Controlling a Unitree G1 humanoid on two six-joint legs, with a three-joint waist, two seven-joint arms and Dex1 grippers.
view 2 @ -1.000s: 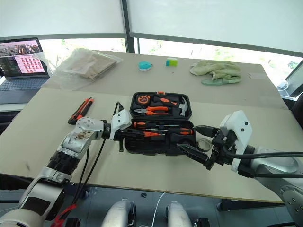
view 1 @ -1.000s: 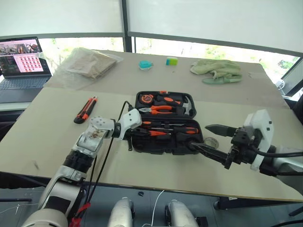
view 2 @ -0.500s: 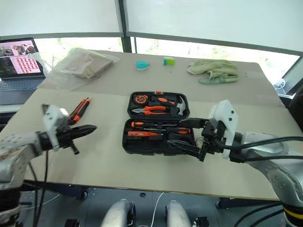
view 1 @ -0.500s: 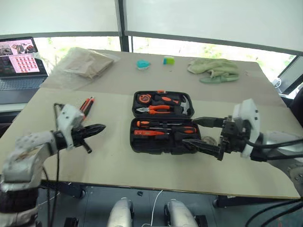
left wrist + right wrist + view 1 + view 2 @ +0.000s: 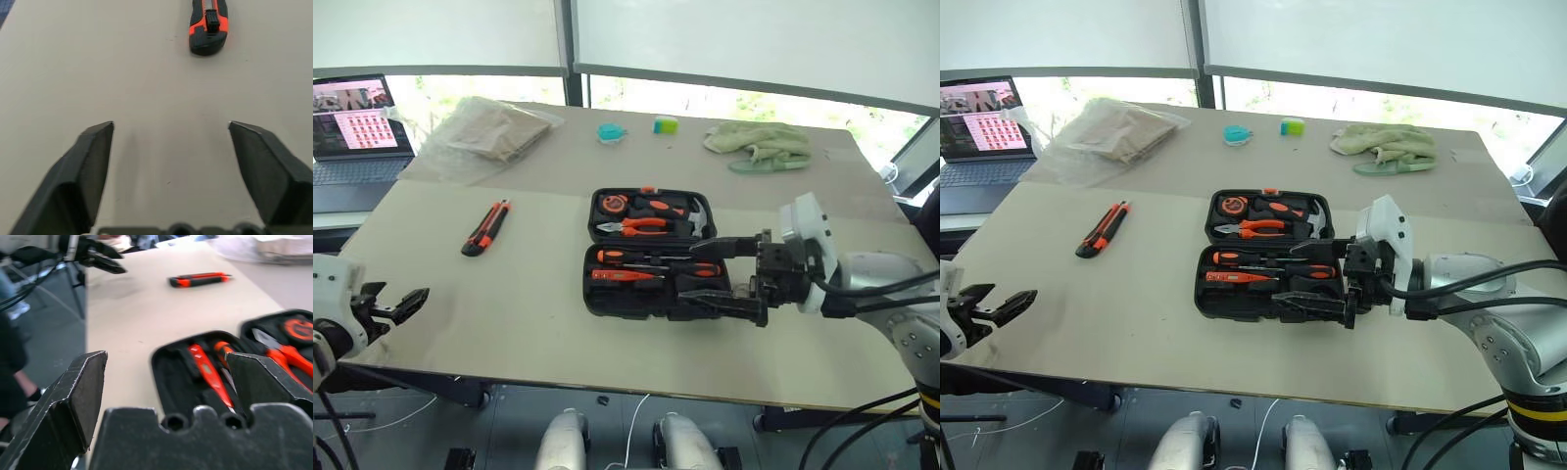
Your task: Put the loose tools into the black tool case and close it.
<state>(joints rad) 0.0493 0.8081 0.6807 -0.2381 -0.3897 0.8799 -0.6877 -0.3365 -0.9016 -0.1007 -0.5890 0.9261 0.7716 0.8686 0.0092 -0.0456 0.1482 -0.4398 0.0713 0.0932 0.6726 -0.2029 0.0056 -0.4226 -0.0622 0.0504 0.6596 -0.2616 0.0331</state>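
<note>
On the table: one open black tool case [image 5: 646,257], one utility knife [image 5: 487,226]; both grippers [image 5: 403,305] [image 5: 710,271] spread wide, empty

Utility knife [image 5: 209,27] (front end cut off by the left wrist view's edge).

You're looking at an office or lab room — a wide beige table [image 5: 538,323] by big windows with roller blinds [image 5: 754,39], an open laptop [image 5: 357,132] beside it — cables trailing underneath.
</note>
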